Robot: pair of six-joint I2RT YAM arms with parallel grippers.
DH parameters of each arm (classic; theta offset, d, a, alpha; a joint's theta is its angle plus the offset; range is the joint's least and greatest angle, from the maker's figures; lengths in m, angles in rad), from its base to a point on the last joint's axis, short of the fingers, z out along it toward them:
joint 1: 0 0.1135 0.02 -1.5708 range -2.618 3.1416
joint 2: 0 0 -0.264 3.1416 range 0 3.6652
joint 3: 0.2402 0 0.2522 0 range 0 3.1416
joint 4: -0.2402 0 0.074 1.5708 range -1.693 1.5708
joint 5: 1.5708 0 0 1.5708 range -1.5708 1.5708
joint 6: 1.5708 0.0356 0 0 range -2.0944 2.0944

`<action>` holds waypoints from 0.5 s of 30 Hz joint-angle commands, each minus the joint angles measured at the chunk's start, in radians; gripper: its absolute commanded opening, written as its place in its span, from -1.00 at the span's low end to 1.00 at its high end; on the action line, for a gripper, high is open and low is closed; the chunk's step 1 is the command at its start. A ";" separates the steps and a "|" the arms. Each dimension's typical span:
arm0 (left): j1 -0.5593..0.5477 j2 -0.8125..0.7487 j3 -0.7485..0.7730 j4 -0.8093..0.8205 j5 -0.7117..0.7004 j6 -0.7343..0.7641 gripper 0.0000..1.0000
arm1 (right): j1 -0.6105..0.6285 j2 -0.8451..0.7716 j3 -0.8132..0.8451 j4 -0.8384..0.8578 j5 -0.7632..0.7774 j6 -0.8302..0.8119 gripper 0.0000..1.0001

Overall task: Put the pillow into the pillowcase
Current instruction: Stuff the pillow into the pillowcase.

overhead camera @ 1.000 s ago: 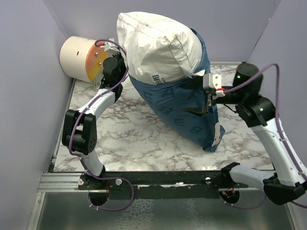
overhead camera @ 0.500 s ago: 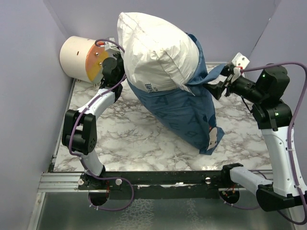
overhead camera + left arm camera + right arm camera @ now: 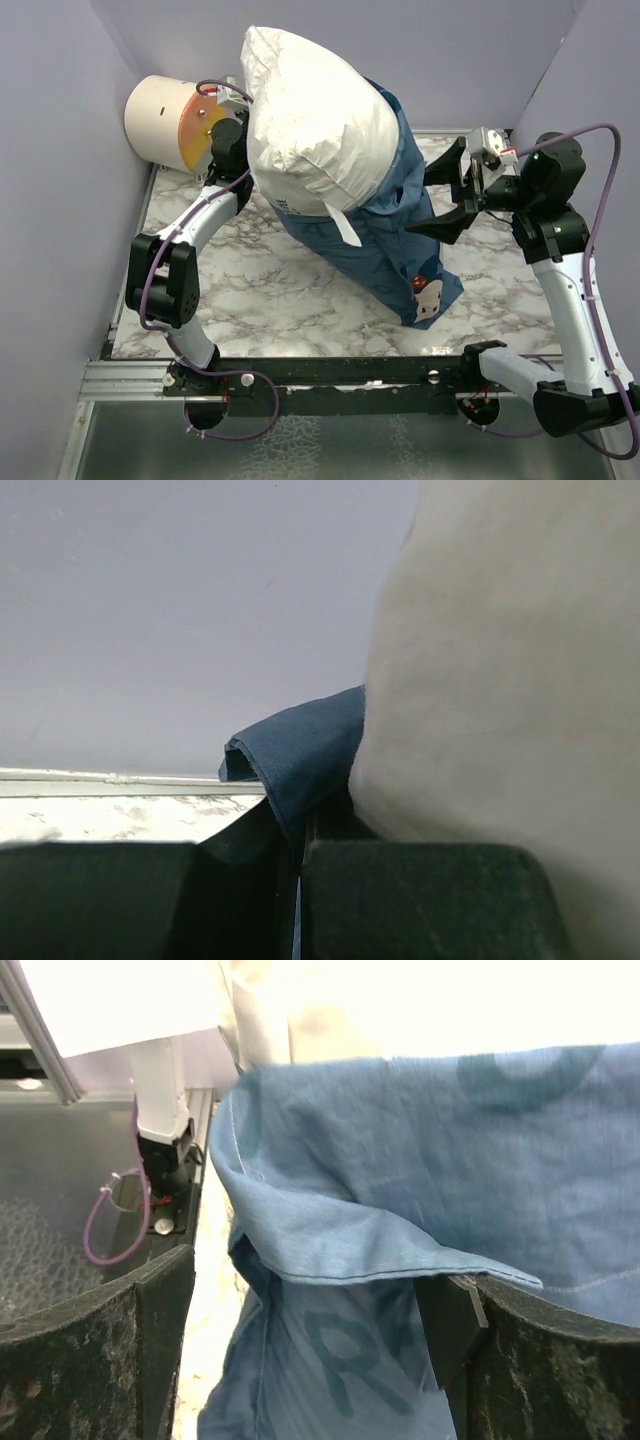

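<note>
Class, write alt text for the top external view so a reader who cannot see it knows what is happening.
A plump white pillow sticks up out of a blue pillowcase on a marble table. The left gripper is hidden behind the fabric; the right gripper is open beside the case. A cream cylinder lies at back left.

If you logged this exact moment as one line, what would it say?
pillow: lower part in pillowcase, top out | left gripper: shut on pillowcase edge | right gripper: open beside pillowcase | step: insertion unfinished

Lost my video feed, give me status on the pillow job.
Left gripper shut on pillowcase edge. Right gripper open, beside the case. Pillow partly in, top half out. Nothing blocking.
</note>
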 commanded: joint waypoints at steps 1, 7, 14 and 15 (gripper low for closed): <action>-0.003 -0.057 0.035 -0.013 -0.008 -0.016 -1.00 | 0.000 0.003 0.036 0.156 -0.070 0.183 0.78; -0.023 -0.073 0.043 -0.050 -0.038 -0.002 -1.00 | 0.003 0.019 -0.029 0.453 -0.155 0.541 0.78; -0.058 -0.077 0.096 -0.089 -0.073 0.020 -1.00 | 0.007 0.071 0.048 0.270 0.049 0.641 0.61; -0.061 -0.078 0.099 -0.092 -0.076 0.022 -1.00 | 0.007 0.074 0.049 0.265 0.072 0.657 0.56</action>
